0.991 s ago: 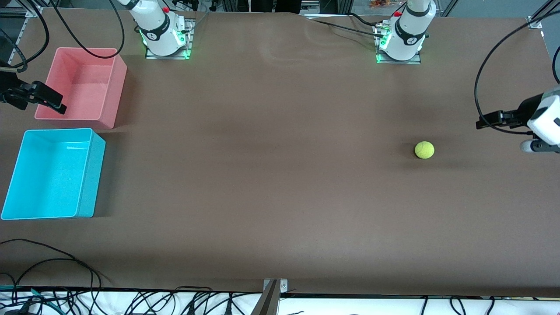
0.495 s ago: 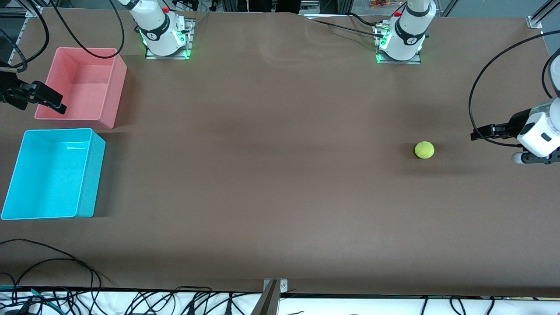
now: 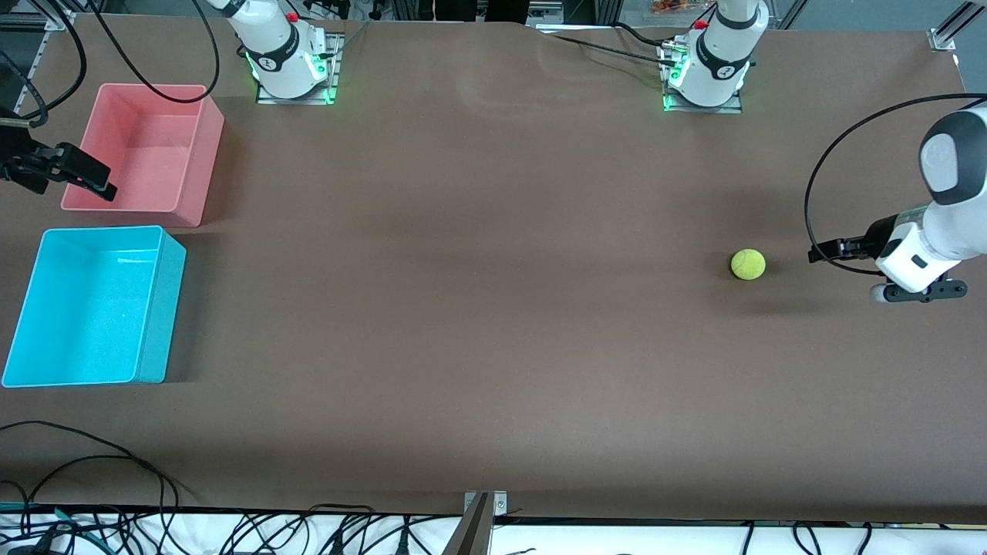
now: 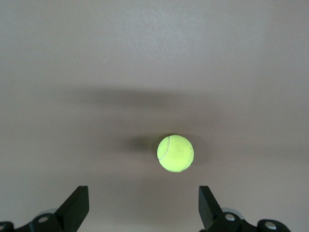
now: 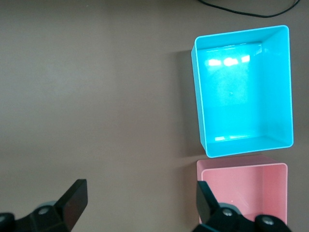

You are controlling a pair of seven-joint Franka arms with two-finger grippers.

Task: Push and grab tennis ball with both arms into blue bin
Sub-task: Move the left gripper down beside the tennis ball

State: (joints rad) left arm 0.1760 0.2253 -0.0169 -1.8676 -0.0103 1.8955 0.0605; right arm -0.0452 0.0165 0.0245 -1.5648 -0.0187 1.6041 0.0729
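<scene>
The yellow-green tennis ball (image 3: 748, 264) lies on the brown table toward the left arm's end. My left gripper (image 3: 819, 253) hangs high over the table a short way from the ball, on the side of the table's end, with its fingers pointing at the ball. In the left wrist view the ball (image 4: 175, 153) sits just ahead of the left gripper (image 4: 142, 209), which is open and empty. The blue bin (image 3: 166, 308) stands at the right arm's end. My right gripper (image 3: 104, 185) waits open over the pink bin's outer rim; the right wrist view shows the right gripper (image 5: 140, 203) and the blue bin (image 5: 200, 96).
A pink bin (image 3: 204, 146) stands beside the blue bin, farther from the front camera, and it shows in the right wrist view as well (image 5: 241, 179). Loose black cables (image 3: 92, 455) lie along the table's front edge. Wide bare table separates the ball from the bins.
The left arm has swung down and its gripper has moved closer to the tennis ball. The ball and the right arm have not moved.
</scene>
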